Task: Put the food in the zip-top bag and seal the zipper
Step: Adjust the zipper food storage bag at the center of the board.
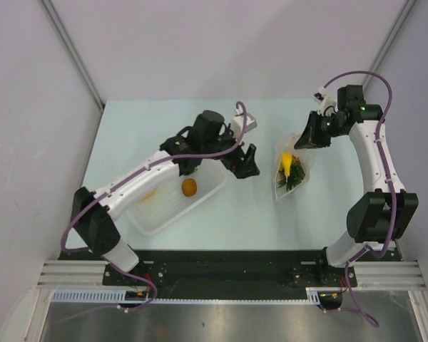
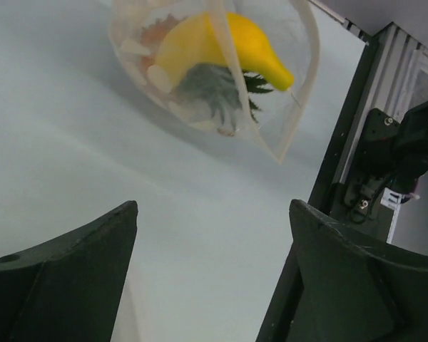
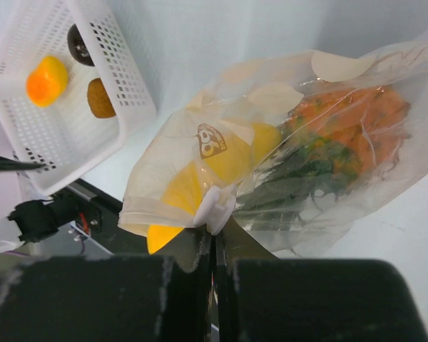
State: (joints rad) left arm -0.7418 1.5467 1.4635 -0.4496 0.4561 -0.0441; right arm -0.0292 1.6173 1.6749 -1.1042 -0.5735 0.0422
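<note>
The zip-top bag (image 1: 291, 173) lies on the table right of centre, holding the yellow banana (image 3: 228, 160) and the orange pineapple (image 3: 349, 121) with its green crown. My right gripper (image 3: 215, 241) is shut on the bag's zipper edge, with the white slider (image 3: 217, 205) just above its fingertips; from above this gripper (image 1: 305, 139) sits at the bag's far end. My left gripper (image 1: 242, 162) hangs open and empty between basket and bag. In its own view the bag (image 2: 285, 107) lies ahead of the left gripper (image 2: 214, 208). An orange piece (image 3: 46, 80) and two dark brown fruits (image 3: 100, 97) sit in the basket.
The white perforated basket (image 1: 207, 194) stands left of centre under my left arm. A black and aluminium rail (image 1: 228, 267) runs along the near table edge, and its frame (image 2: 374, 178) shows close on the right of the left wrist view. Grey walls enclose the table.
</note>
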